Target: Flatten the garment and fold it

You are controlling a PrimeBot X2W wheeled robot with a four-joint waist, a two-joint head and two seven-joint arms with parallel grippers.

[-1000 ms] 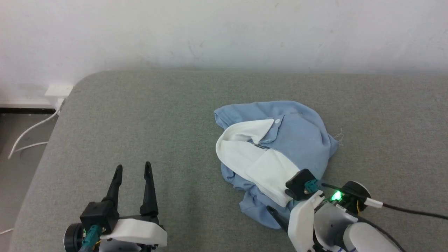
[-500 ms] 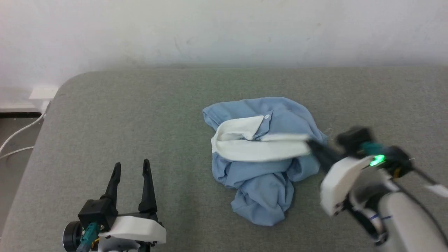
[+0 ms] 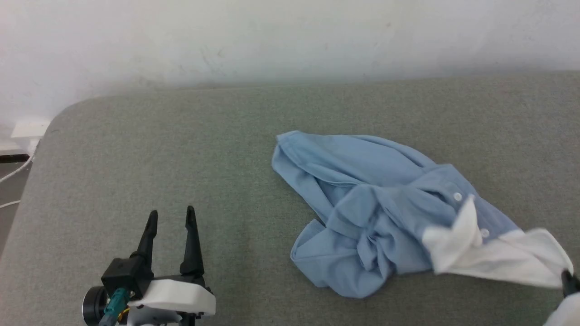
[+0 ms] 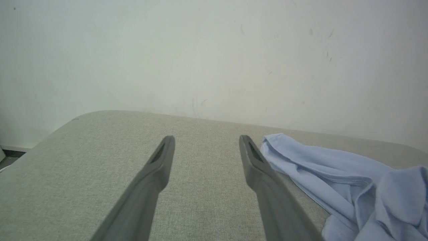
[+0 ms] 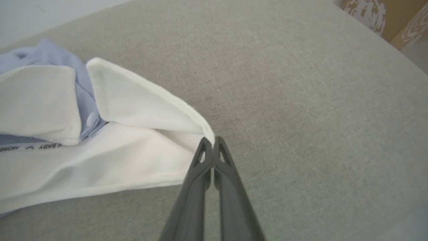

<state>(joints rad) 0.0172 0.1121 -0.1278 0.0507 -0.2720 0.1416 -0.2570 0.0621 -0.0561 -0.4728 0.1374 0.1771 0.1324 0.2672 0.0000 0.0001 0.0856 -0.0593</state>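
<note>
The garment [image 3: 371,194], a light blue polo shirt, lies crumpled on the grey padded table [image 3: 181,149], stretched out toward the right. Its white collar [image 3: 498,258] trails off to the lower right edge of the head view. My right gripper [image 5: 211,142] is shut on the collar's edge [image 5: 140,107], its fingers pressed together at the fabric's tip. White placket buttons [image 3: 457,196] show beside the collar. My left gripper [image 3: 171,216] hovers open at the lower left, well left of the shirt, with nothing between its fingers [image 4: 160,160]. The shirt's near hem [image 4: 334,167] lies well to the right of them.
A pale wall [image 3: 290,36] runs behind the table. The table's rounded left corner [image 3: 59,117] drops off toward a wall socket [image 3: 27,129] and white cables [image 3: 11,170] on the floor. A cardboard box [image 5: 384,16] stands beyond the table's edge in the right wrist view.
My right gripper shut on the white collar and dragged it far to the right, unrolling the bundled shirt across the table. The head camera shifted. The left gripper stayed open in place.
</note>
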